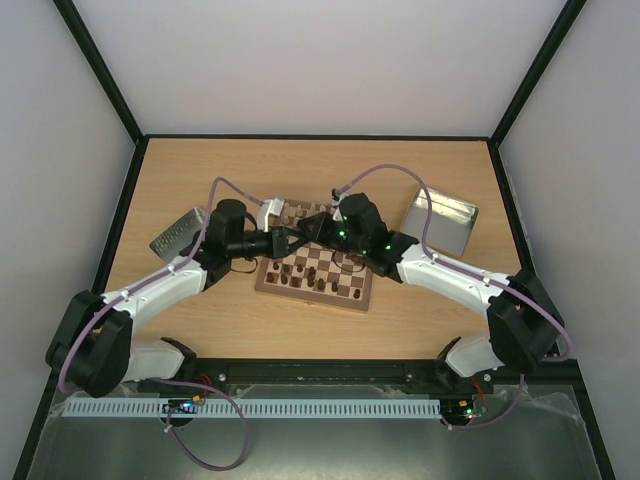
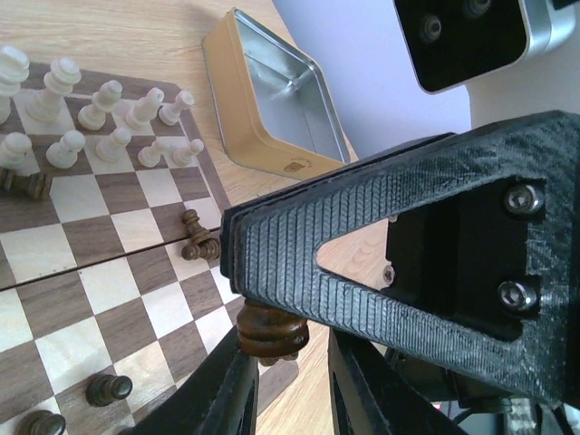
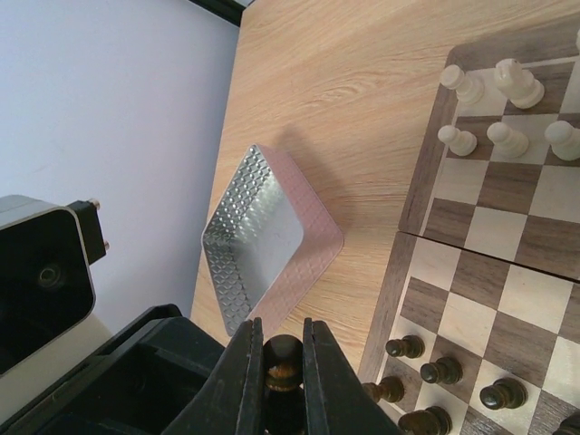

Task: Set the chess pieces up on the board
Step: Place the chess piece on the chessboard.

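Right gripper (image 3: 283, 349) is clamped on a dark piece (image 3: 283, 362) above the edge of the board (image 3: 419, 195); left gripper (image 2: 294, 352) stands apart around the same piece, not visibly gripping. Cream pieces (image 2: 68, 149) stand in two rows; the dark side appears only part-filled, with fallen dark pieces (image 2: 198, 237) lying mid-board.

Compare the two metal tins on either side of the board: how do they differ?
The left tin has diamond-embossed walls; the right tin has smooth walls. The left tin lies left of the board; the right tin lies right of it. Shared: both are rectangular, silvery inside, open side up and empty, and both lie on the table apart from the board.
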You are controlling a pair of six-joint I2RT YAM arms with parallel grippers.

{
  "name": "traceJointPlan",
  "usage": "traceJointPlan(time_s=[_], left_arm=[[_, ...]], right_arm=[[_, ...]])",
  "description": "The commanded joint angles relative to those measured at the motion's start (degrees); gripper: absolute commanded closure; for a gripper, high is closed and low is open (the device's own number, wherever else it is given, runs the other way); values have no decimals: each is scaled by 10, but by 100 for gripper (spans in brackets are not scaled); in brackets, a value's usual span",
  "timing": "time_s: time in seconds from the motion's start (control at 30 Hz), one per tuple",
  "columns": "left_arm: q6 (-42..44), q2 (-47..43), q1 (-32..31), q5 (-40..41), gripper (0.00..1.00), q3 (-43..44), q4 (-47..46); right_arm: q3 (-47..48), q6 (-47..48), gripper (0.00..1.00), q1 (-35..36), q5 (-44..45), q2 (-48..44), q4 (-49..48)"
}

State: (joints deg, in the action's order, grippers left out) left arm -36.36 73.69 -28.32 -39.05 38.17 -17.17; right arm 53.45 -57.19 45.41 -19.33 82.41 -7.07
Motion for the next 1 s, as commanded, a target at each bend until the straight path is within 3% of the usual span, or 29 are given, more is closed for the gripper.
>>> traceJointPlan(time_s=[0.0,0.13,0.6,0.67,0.77,0.97], left_arm=[[55,-4,1,1,73,39,-4],[68,-8,1,-13,74,40,-8],[98,-4,1,-29,97,50,5],[105,-4,1,-31,98,48,7],[119,-1,-1,-59,98,44,9],[154,-6,-16,-76,98,31,11]], right_arm=[[-11,51,96,9,-75,-25,25],[-5,74,96,9,-109,-30,38],[1,118,92,9,-132,-40,88],[8,120,88,8,-124,-42,97],[36,124,75,5,-109,-41,133],[105,163,67,-6,-90,-39,249]])
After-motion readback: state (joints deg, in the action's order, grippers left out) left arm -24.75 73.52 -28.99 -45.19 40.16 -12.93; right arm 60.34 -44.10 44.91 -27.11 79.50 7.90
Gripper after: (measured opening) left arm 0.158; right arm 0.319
